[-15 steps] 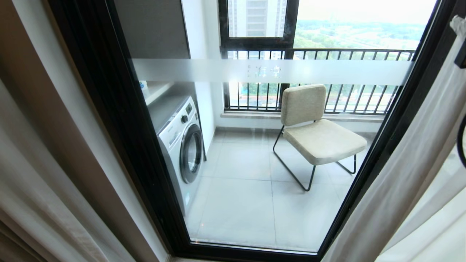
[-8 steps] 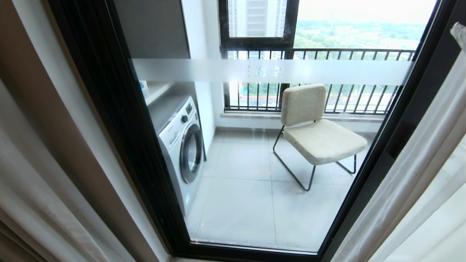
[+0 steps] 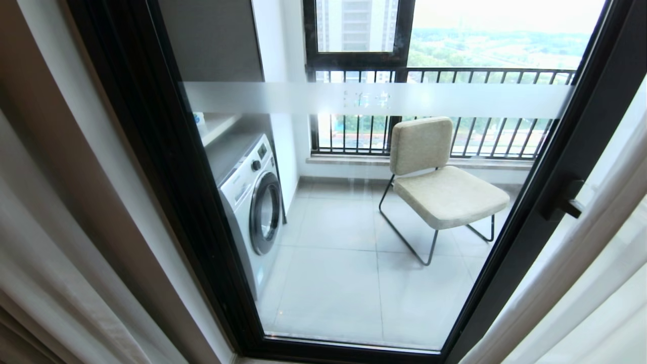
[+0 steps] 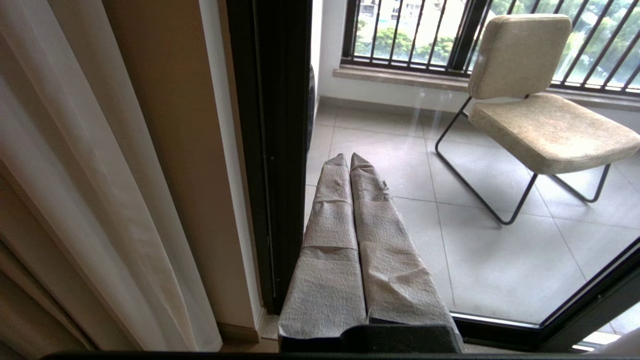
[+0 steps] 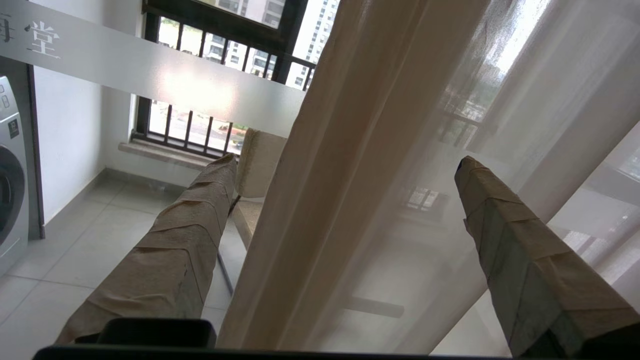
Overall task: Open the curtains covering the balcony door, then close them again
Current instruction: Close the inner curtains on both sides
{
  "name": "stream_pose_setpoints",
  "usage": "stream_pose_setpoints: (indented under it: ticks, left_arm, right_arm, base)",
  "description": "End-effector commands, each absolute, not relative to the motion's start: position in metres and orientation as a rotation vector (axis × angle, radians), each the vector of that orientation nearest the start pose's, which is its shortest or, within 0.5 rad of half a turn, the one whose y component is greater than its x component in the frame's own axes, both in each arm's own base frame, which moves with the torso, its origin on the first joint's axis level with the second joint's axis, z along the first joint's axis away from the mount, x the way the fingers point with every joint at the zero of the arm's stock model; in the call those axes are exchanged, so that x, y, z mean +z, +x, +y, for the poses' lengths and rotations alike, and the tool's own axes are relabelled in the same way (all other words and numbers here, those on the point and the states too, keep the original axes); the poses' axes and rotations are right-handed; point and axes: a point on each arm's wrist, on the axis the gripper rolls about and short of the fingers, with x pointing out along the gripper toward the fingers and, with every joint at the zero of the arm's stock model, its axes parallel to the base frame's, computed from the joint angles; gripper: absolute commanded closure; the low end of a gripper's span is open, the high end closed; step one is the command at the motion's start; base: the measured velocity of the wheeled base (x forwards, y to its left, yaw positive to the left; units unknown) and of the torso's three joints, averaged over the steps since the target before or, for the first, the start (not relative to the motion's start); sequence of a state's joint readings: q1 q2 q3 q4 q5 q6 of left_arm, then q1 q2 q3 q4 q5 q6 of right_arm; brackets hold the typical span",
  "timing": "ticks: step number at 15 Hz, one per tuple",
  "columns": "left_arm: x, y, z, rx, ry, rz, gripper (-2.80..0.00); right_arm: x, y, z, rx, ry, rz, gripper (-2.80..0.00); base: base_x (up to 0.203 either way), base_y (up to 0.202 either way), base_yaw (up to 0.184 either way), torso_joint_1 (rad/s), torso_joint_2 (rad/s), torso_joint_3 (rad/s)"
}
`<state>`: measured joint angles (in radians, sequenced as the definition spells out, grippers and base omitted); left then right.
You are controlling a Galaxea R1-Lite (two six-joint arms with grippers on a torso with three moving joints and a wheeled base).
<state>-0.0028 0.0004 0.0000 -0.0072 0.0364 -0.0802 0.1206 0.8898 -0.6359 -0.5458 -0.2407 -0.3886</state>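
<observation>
my left gripper (image 4: 350,156) has two long tapered fingers wrapped in wrinkled grey-beige tape, rising from a black base. my right gripper (image 5: 345,162) has fingers (image 5: 520,260) wound in overlapping tan tape with creased bands, darker greenish material showing beneath, and a black block at the root.

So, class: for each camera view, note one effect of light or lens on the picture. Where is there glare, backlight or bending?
Head view: the black-framed glass balcony door leans and fans outward, a wide-lens bend. Right wrist view: daylight glares off the frosted white band and shines through the thin white sheer curtain. Left wrist view: even light, faint reflections on the glass.
</observation>
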Motion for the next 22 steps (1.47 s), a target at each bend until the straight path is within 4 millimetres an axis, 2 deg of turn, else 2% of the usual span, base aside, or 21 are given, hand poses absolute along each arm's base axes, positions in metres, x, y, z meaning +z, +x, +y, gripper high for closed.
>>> stream_pose_setpoints:
  ticks: [1, 14, 15, 22]
  left_arm:
    - [0.076, -0.023, 0.001, 0.033, -0.081, -0.009, 0.00]
    - [0.076, -0.023, 0.001, 0.033, -0.081, -0.009, 0.00]
    - [0.076, -0.023, 0.001, 0.033, -0.081, -0.009, 0.00]
    - [0.076, -0.023, 0.001, 0.033, -0.081, -0.009, 0.00]
  right_arm:
    - [0.287, 0.074, 0.004, -0.183, -0.328, -0.300, -2.80]
    - [0.272, 0.072, 0.003, -0.175, -0.338, -0.265, -2.80]
    - [0.269, 0.071, 0.003, -0.175, -0.338, -0.265, 0.00]
    - [0.259, 0.061, -0.002, -0.231, -0.347, -0.238, 0.00]
  base:
    - [0.000, 0.000, 0.000, 0.000, 0.00, 0.000]
    - [0.000, 0.000, 0.000, 0.000, 0.00, 0.000]
    - [0.000, 0.000, 0.000, 0.000, 0.00, 0.000]
    - [0.000, 0.000, 0.000, 0.000, 0.00, 0.000]
